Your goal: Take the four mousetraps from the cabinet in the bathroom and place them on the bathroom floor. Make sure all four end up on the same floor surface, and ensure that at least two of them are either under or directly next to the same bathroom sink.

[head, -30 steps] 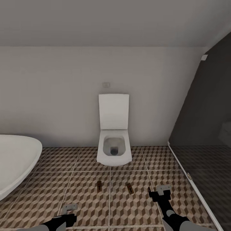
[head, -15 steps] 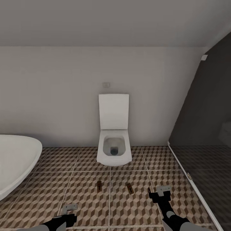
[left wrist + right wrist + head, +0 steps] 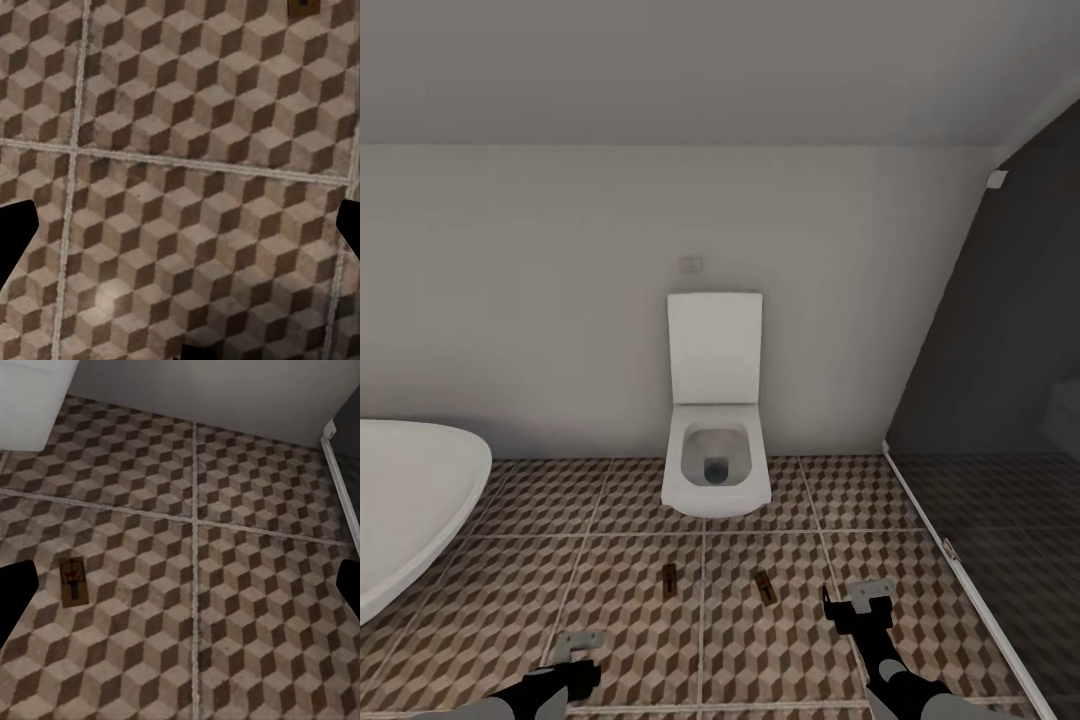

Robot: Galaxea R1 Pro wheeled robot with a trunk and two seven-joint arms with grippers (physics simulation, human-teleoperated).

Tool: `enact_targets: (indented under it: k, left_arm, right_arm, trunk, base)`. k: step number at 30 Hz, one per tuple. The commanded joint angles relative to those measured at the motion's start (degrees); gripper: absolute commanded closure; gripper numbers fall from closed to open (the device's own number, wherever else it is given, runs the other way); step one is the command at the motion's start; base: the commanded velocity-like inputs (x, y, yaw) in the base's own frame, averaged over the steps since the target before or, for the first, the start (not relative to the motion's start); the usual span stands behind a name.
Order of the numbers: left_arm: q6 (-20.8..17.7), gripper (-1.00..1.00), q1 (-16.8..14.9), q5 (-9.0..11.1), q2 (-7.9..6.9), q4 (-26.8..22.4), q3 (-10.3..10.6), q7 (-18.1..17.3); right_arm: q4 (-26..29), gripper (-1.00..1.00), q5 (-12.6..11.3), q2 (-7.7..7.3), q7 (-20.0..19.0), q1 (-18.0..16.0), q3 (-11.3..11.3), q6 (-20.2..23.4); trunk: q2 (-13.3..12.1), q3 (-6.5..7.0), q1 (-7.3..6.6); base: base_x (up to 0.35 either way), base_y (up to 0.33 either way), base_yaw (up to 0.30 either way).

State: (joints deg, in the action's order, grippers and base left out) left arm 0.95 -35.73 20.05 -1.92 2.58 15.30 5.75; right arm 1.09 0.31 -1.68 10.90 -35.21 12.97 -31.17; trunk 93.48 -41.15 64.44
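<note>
The bathroom floor (image 3: 620, 560) is laid in large square tiles printed with brown, beige and white cubes, split by pale grout lines, and runs back to a plain white wall. A white toilet (image 3: 715, 440) with its lid raised stands against that wall, a white sink (image 3: 410, 510) curves in along the floor's left edge, and a dark shower floor (image 3: 1000, 560) behind a pale sill borders its right edge. Two mousetraps lie flat on the tiles in front of the toilet, one (image 3: 669, 580) left of a grout line and the other (image 3: 764, 587) right of it, well apart: small brown boards with dark wire, the right one showing a red mark in the right wrist view (image 3: 73, 582). The left gripper (image 3: 575, 655) and right gripper (image 3: 858, 602) hang low over the tiles, both spread wide and empty.
</note>
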Motion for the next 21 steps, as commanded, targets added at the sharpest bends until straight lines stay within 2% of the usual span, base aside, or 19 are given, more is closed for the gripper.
enact_targets:
  k: [1, 4, 7, 9, 10, 12, 13, 16, 17, 19, 21]
  left_arm:
    - [0.1, -1.0, -0.1, 0.4, -0.09, -0.8, 0.5, 0.1]
    - [0.0, -1.0, 0.0, 0.4, -1.01, -3.7, 0.4, 0.2]
    - [0.0, -1.0, 0.0, 0.4, -2.77, -5.9, 0.5, -0.5]
    - [0.1, -1.0, 0.0, 0.4, -4.53, -6.7, 0.5, -2.7]
    - [0.1, -1.0, 0.0, 0.4, -6.07, -7.0, 0.5, -6.0]
    - [0.1, -1.0, 0.0, 0.4, -7.83, -7.2, 0.6, -10.6]
    - [0.1, -1.0, 0.0, 0.4, -9.76, -7.4, 0.5, -15.7]
    - [0.1, -1.0, 0.0, 0.5, -12.9, -7.7, 0.5, -22.6]
    - [0.2, -1.0, 0.0, 0.5, -14.41, -7.8, 0.5, -25.6]
    - [0.3, -1.0, 0.0, 0.5, -15.66, -7.6, 0.4, -28.2]
    - [0.4, -1.0, 0.0, 0.4, -16.24, -6.3, 0.4, -29.5]
  right_arm:
    - [0.0, -1.0, 0.0, 0.0, 0.4, 0.0, 0.5, 0.0]
    - [0.0, -1.0, 0.0, 0.0, 0.4, 0.0, 0.5, 0.0]
    - [0.0, -1.0, 0.0, -0.05, 0.4, 0.2, 0.5, 0.0]
    - [0.0, -1.0, 0.0, -0.05, 0.4, 0.3, 0.5, 0.0]
    - [0.0, -1.0, 0.0, -0.03, 0.4, 0.4, 0.5, 0.0]
    - [-0.1, -1.0, 0.0, -0.02, 0.4, 0.4, 0.5, 0.0]
    - [0.0, -1.0, 0.0, -0.01, 0.4, 0.5, 0.5, 0.0]
    - [0.0, -1.0, 0.0, 0.0, 0.4, 0.5, 0.5, 0.0]
    - [0.0, -1.0, 0.0, 0.0, 0.4, 0.5, 0.5, 0.0]
    - [0.0, -1.0, 0.0, -0.01, 0.4, 0.5, 0.5, 0.0]
    - [0.0, -1.0, 0.0, 0.0, 0.4, 0.5, 0.5, 0.0]
  trunk:
    - [0.0, -0.05, -0.01]
    - [0.0, -0.05, -0.01]
    - [0.0, -0.05, -0.01]
    - [0.0, -0.05, -0.01]
    - [0.0, -0.05, -0.01]
    - [0.0, -0.05, -0.01]
    - [0.0, -0.05, -0.01]
    - [0.0, -0.05, -0.01]
    - [0.0, -0.05, -0.01]
    - [0.0, -0.05, -0.01]
    - [0.0, -0.05, -0.01]
  base:
    - [0.0, 0.0, 0.0]
    - [0.0, 0.0, 0.0]
    - [0.0, 0.0, 0.0]
    - [0.0, 0.0, 0.0]
    - [0.0, 0.0, 0.0]
    - [0.0, 0.0, 0.0]
    - [0.0, 0.0, 0.0]
    - [0.0, 0.0, 0.0]
    - [0.0, 0.0, 0.0]
    - [0.0, 0.0, 0.0]
    - [0.0, 0.0, 0.0]
